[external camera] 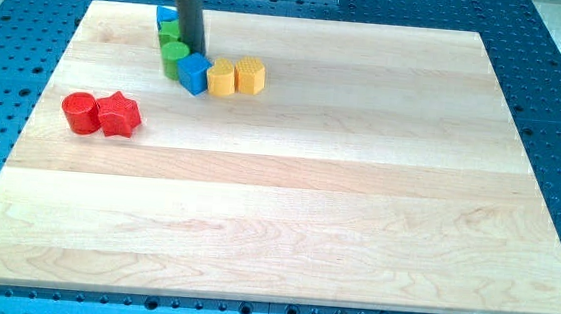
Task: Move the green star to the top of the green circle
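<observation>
Your rod has no claw, so there's no open or closed state to report; it ends in my tip (193, 50), planted in the block cluster near the view's top left of the pale wooden surface (287, 198).

Two green pieces sit just left of the rod: the upper one, which I read as the green star (169, 32), partly hidden, and below it the green circle (175, 56), a squat cylinder. They look to be touching. My tip is at the circle's right edge, just above the blue cube (195, 72). Another blue block (165, 14) peeks out above the star; its shape isn't clear.

Judgement: the star already sits roughly above the circle, so you're near done. Nudge only, short strokes on the star, and don't shove the circle or the blue cube.

The two yellow blocks (237, 76), plus the red cylinder (79, 112) and red star (118, 114), are out of your way.
</observation>
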### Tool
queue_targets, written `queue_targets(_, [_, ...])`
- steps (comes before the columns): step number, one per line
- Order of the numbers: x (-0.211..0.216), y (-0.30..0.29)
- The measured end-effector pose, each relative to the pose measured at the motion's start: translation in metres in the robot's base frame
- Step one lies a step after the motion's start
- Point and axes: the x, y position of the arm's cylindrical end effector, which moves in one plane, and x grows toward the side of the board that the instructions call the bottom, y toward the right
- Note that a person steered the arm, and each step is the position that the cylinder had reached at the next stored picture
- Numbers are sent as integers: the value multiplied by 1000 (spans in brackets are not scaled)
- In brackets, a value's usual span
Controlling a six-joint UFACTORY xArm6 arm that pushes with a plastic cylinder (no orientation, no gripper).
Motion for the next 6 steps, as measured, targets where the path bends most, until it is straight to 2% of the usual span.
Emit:
queue_targets(2, [74, -74])
queue_targets(4, [35, -61])
queue_targets(5, [8, -3])
queue_targets(6, [-37, 25])
